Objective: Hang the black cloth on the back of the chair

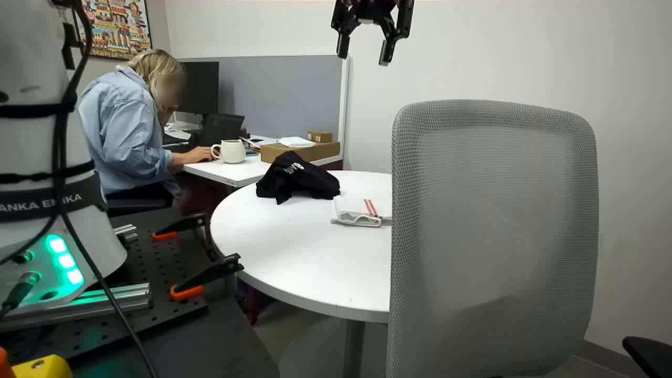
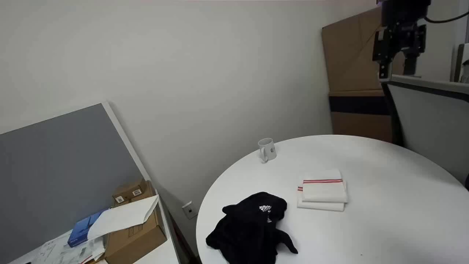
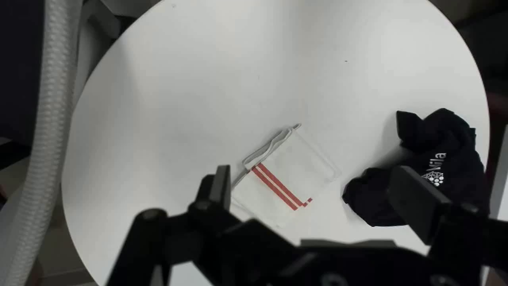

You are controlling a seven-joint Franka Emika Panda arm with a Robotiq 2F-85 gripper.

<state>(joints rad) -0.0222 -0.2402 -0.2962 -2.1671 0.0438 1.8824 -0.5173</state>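
Note:
The black cloth (image 1: 297,178) lies crumpled on the round white table in both exterior views, with a white print on it (image 2: 249,231). In the wrist view the cloth (image 3: 448,139) is at the right, partly hidden behind a finger. The grey mesh chair back (image 1: 493,236) stands upright at the table's edge; it also shows in an exterior view (image 2: 432,113) and as a blurred rim in the wrist view (image 3: 55,99). My gripper (image 1: 364,55) is open and empty, high above the table, apart from cloth and chair. Its fingers (image 3: 319,194) are spread wide.
A folded white towel with red stripes (image 2: 322,190) lies on the round table (image 1: 294,252) beside the cloth. A white mug (image 2: 267,149) stands near the table's edge. A person (image 1: 126,126) sits at a desk with boxes (image 1: 310,151). Large cardboard boxes (image 2: 351,58) stand by the wall.

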